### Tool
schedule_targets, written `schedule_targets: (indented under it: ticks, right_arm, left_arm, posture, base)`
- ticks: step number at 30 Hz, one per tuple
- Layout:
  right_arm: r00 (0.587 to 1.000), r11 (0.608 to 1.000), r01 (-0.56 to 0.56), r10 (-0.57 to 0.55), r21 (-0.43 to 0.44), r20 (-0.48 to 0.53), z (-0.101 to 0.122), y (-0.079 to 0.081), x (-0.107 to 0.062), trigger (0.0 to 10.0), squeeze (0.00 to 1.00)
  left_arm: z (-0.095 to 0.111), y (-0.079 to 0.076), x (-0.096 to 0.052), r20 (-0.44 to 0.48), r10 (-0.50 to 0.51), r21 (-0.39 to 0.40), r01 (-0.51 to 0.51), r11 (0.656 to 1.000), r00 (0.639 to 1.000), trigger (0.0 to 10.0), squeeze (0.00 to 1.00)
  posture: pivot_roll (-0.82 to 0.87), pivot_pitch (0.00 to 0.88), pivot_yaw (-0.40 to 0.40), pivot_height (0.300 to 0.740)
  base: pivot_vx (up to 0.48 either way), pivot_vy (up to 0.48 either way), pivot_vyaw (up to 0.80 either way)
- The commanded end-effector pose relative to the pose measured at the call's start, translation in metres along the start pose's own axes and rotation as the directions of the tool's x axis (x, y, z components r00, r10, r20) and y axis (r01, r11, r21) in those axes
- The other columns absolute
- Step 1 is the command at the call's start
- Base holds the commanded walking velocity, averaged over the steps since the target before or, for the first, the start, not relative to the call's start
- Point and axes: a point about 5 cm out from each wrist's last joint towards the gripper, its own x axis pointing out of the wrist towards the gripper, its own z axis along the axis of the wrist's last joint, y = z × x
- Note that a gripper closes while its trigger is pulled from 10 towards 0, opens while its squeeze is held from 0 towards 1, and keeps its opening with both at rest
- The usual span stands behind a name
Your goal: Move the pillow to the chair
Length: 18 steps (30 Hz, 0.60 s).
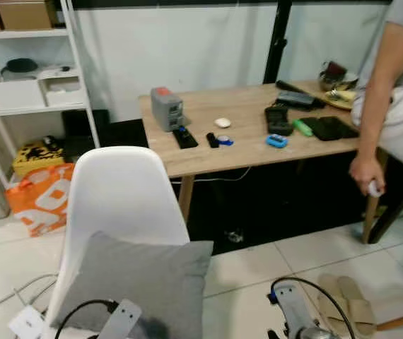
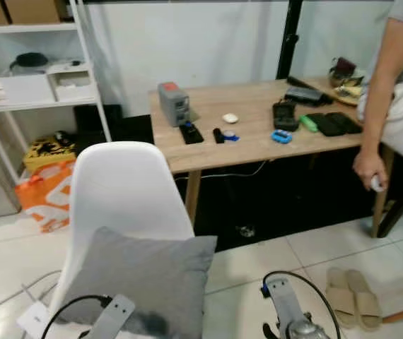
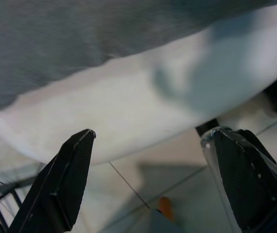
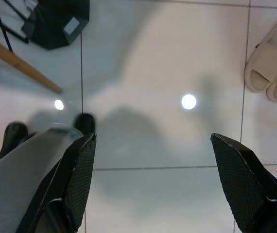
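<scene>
**Pillow resting on the chair, grippers spread and empty**

Pillow (image 1: 134,286), grey and square, is leaning against the backrest of the white chair (image 1: 120,191), its lower edge sitting on the seat. By the look of it, the placing is essentially done and the step in hand is letting go cleanly and drawing the arms away.

The left gripper (image 3: 150,179) is hanging just beside the front edge of the seat, its two black fingers spread wide and holding nothing; grey fabric and the white seat shell are lying beyond them. The right gripper (image 4: 153,179) is pointing down at the tiled floor, fingers equally wide apart and empty, with a pair of beige slippers (image 4: 272,65) off to one side.

To finish well, the left arm is best pulled straight back and away from the seat, so no finger is snagging the fabric and dragging the cushion off. The pillow is soft and is leaning rather than lying flat, so a nudge could tip it forward. A person's hand (image 1: 365,175) is hanging near the wooden table (image 1: 251,152), well apart from the chair.
</scene>
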Motion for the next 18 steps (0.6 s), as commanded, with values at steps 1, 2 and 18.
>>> schedule_targets:
  ticks: [1, 2, 18]
  right_arm:
    - [1.0, 1.0, 0.01, -0.01, 0.007, -0.005, -0.0016, -0.0039, -0.0008, 10.0, 0.0]
    - [1.0, 1.0, 0.01, -0.01, 0.007, -0.006, -0.0016, -0.004, -0.0008, 10.0, 0.0]
    - [1.0, 1.0, -0.008, 0.008, -0.001, 0.017, 0.0017, -0.0028, -0.0007, 10.0, 0.0]
  left_arm:
    - [0.0, -0.0013, 0.0002, -0.007, -0.008, 0.002, 0.008, 1.0, 1.0, 10.0, 0.0]
    - [0.0001, -0.0014, 0.0002, -0.007, -0.007, 0.003, 0.007, 1.0, 1.0, 10.0, 0.0]
    - [0.0017, -0.0002, 0.0004, -0.004, 0.001, 0.009, -0.001, 1.0, 1.0, 10.0, 0.0]
  posture:
    - [-0.18, 0.037, -0.018, 0.74]
    - [-0.18, 0.024, -0.025, 0.74]
    - [-0.18, 0.022, -0.022, 0.74]
  base:
    - [0.0, -0.48, 0.0]
    - [0.0, -0.48, 0.0]
    - [0.0, -0.48, 0.0]
